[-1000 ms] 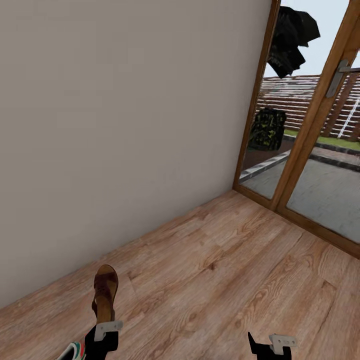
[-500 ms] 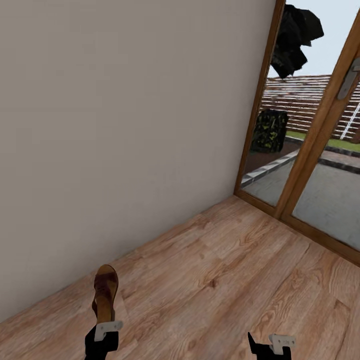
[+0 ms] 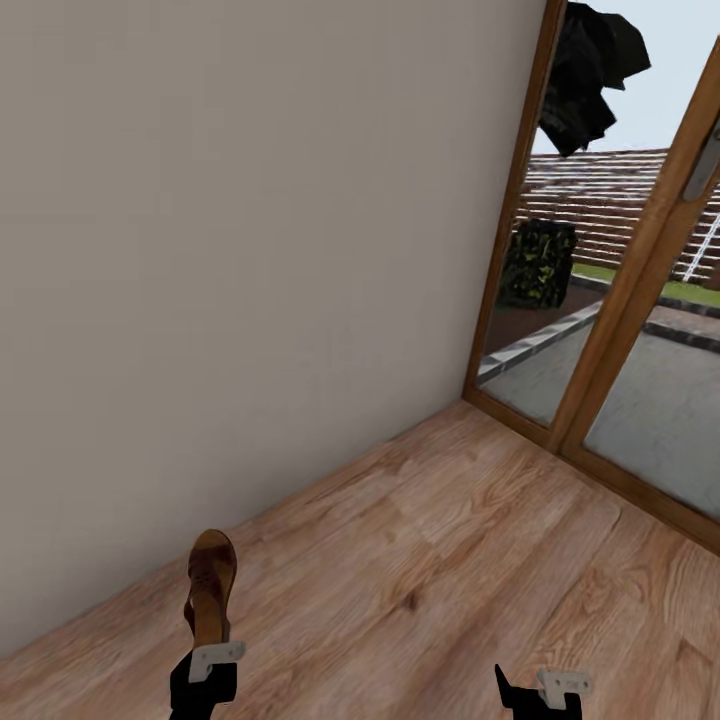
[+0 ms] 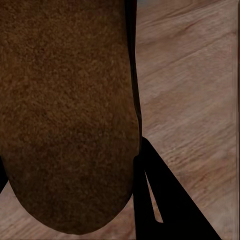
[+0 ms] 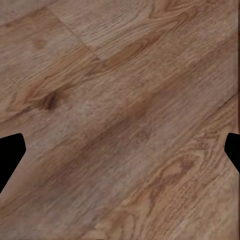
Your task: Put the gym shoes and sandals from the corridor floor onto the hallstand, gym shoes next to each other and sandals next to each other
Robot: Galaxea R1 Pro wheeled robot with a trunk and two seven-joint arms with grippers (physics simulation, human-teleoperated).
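Soft, even light is filling the corridor, with daylight coming through the glazed door (image 3: 620,330) at the right. The wall (image 3: 250,250) is showing a gentle gradient without hard shadows. Wrist views are rendering the floor (image 5: 120,110) slightly blurred.

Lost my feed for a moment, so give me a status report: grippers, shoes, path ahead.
Left gripper shut on dark brown leather sandal. Right gripper open, empty, above light wood-grain plank floor. Ahead: plain beige wall, wood-framed glass door; nothing on the floor between.

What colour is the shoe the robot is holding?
Dark brown sandal, clearest in the left wrist view.
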